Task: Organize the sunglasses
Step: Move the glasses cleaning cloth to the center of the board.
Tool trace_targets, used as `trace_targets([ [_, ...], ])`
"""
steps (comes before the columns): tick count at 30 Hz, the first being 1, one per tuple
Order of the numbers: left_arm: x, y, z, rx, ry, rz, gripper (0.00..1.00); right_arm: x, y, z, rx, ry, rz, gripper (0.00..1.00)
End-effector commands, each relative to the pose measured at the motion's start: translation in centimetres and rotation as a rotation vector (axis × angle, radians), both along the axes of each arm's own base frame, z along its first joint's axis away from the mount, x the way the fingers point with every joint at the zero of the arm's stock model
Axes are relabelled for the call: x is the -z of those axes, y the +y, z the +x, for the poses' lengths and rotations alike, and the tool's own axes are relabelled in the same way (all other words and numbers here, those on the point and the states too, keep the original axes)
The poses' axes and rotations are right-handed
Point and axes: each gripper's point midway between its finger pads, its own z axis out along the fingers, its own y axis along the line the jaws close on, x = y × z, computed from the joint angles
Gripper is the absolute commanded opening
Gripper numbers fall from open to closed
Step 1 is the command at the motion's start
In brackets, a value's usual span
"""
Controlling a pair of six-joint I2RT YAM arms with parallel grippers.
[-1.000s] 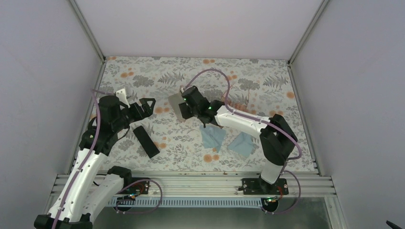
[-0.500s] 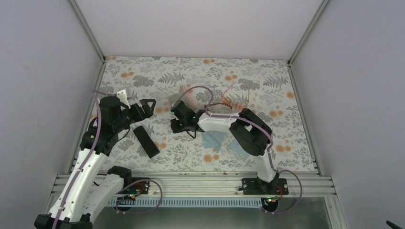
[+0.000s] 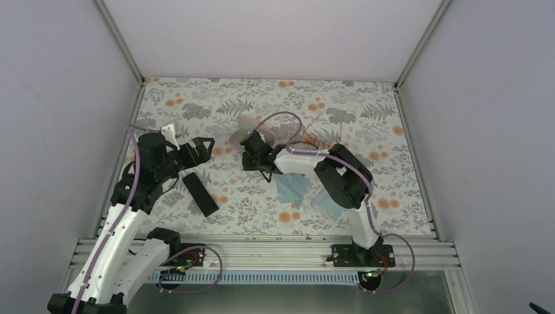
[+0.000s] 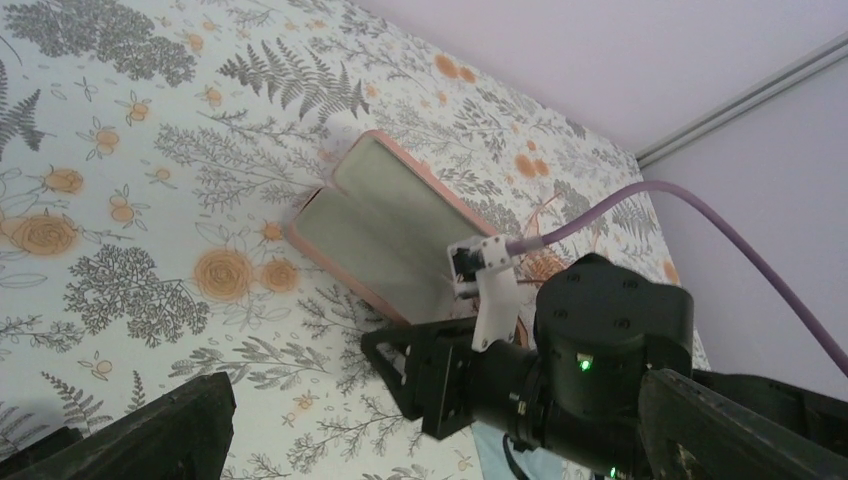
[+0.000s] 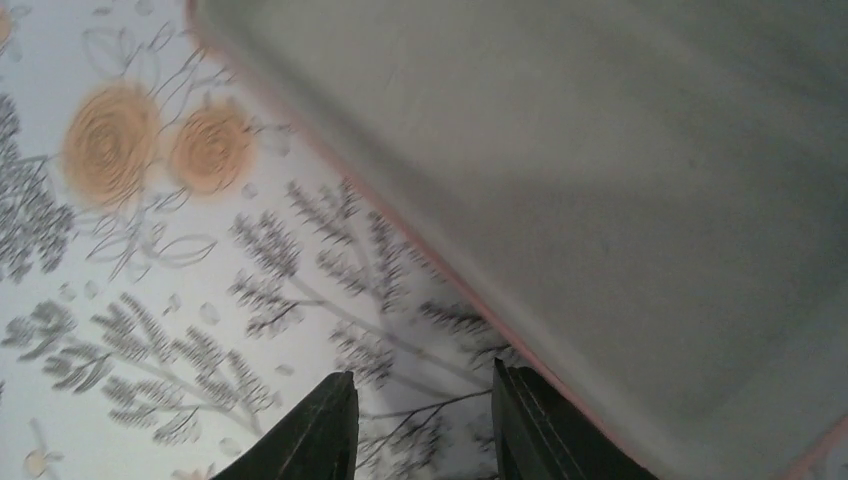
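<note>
The right arm's jaws stand a little apart with nothing between them. In the wrist view only patterned worktop (image 3: 366, 98) shows in the gap, with the grey lining of the pink case (image 3: 243, 127) filling the upper right. The left arm's jaws are spread wide and empty, hanging at the left of the overhead frame above the black case (image 3: 199, 194).

A second ago the right jaws were up against the pink case with that arm stretched out. Since then the arm has folded back toward centre frame. The case has slid a little toward the top of the frame and now lies splayed open, lining up, free of the jaws. I take this to mean the case has been opened and let go, so it is ready to be filled.

The sunglasses (image 3: 321, 136) are not in it. Their thin frames lie on the worktop right of centre, just beyond the right forearm and well apart from the case. I cannot separate the two pairs there. The blue cloths (image 3: 292, 188) lie below them and have not moved.
</note>
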Motion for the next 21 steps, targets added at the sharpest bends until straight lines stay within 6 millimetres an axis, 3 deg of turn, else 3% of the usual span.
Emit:
trace_targets([
  [1, 0.4, -0.3, -0.1, 0.016, 0.004, -0.013, 1.0, 1.3, -3.0, 0.8, 0.065, 0.003, -0.08, 0.37],
  [8, 1.2, -0.7, 0.1, 0.031, 0.021, -0.021, 1.0, 0.3, -4.4, 1.3, 0.121, -0.012, -0.099, 0.38],
  [13, 1.8, -1.0, 0.3, 0.047, 0.033, -0.026, 1.0, -2.2, -4.7, -0.2, 0.083, -0.027, -0.069, 0.43],
  [17, 2.0, -1.4, 0.3, 0.064, 0.033, -0.033, 1.0, -4.1, -7.6, -2.0, 0.107, -0.036, -0.104, 0.44],
  [21, 2.5, -1.9, 0.2, 0.092, 0.041, -0.061, 1.0, -3.8, -10.2, -4.5, 0.095, 0.011, -0.191, 0.36],
])
